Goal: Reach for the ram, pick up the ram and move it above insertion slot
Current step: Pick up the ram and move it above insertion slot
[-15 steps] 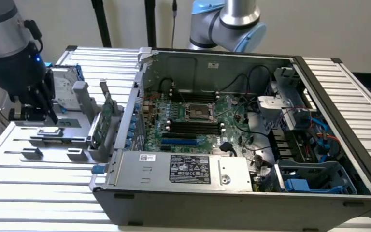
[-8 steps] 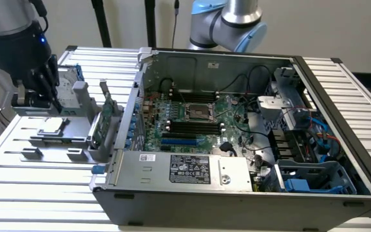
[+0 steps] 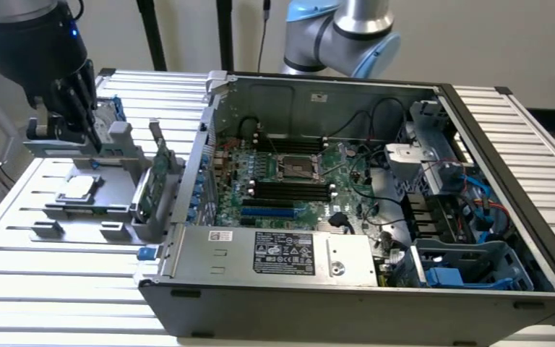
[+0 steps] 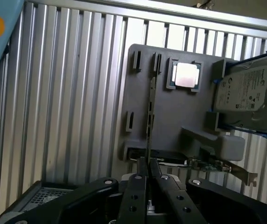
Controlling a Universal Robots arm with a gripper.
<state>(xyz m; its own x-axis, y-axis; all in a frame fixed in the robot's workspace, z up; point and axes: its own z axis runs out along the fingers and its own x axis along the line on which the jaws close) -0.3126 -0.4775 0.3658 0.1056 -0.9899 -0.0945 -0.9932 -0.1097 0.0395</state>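
You had the fingers (image 4: 138, 191) clamped on the near end of the ram (image 4: 150, 116). It was held on edge in the air above the grey holder (image 4: 170, 112). Farther along that holder lay a processor (image 4: 186, 74), with a hard drive (image 4: 247, 91) just beside it. The holder sat on the ribbed bench (image 4: 77, 93), to the exterior view's left of the open computer case (image 3: 355, 318).

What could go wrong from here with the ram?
The gripper pinches the ram, seemingly near one end, as it hangs above the grey holder: it could tilt. The expansion card close beside might be clipped. The computer case's wall rises between holder and motherboard; a low path could hit it.
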